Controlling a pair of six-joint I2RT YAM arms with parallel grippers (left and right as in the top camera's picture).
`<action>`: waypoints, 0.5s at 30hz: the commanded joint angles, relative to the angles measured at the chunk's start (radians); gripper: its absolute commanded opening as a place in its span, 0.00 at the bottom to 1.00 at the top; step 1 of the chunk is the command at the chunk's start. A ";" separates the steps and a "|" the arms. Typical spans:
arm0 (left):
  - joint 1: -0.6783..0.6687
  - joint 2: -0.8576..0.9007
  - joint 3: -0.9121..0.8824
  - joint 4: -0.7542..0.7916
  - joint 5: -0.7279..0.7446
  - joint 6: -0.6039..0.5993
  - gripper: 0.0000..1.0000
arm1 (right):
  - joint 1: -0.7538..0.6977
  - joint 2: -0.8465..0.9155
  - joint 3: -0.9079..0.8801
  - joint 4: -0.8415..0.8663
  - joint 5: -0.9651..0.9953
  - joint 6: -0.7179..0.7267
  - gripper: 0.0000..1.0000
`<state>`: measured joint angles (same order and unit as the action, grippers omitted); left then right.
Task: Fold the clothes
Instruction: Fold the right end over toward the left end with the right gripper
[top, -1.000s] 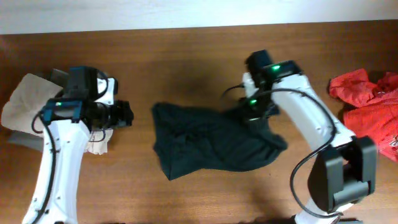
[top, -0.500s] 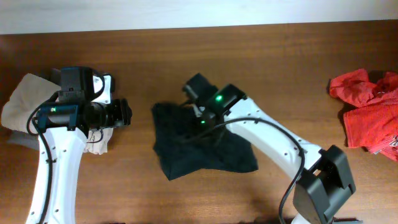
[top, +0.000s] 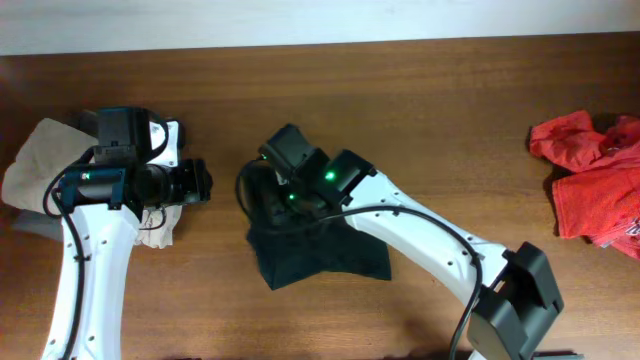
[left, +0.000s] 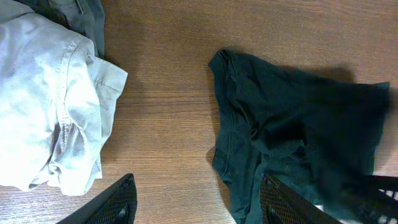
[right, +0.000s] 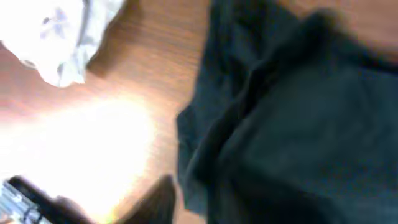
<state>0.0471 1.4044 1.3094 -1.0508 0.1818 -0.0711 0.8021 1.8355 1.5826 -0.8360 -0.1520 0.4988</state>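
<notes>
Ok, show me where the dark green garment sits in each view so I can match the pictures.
Overhead: dark green garment bunched at the middle of the table.
Left wrist: it takes up the right half of the picture.
Right wrist: it fills the right side, blurred.
Shared landmark: pale clothes pile, at the far left overhead, left side in left wrist, top-left corner in right wrist.

The right wrist view is blurred throughout: the dark green cloth garment (right: 298, 124) is a soft mass with no clear folds. From overhead, the right hand (top: 272, 190) is hidden under its own wrist, so its grip is unreadable. The left hand (left: 196, 208) is cut off at the bottom edge, with only black fingertips (left: 121, 200) showing. The crumpled red cloth (top: 590, 185) runs off the right edge.
</notes>
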 joint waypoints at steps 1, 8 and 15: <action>0.003 -0.012 0.021 0.002 -0.006 0.005 0.63 | 0.024 0.013 0.018 0.026 -0.061 0.018 0.53; 0.003 -0.012 0.021 0.000 -0.006 0.005 0.63 | -0.037 0.006 0.019 -0.055 0.028 -0.023 0.61; 0.003 -0.012 0.021 -0.002 -0.006 0.005 0.64 | -0.244 0.004 0.006 -0.266 0.059 -0.058 0.37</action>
<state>0.0471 1.4040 1.3094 -1.0515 0.1818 -0.0711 0.6384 1.8362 1.5829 -1.0645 -0.1329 0.4606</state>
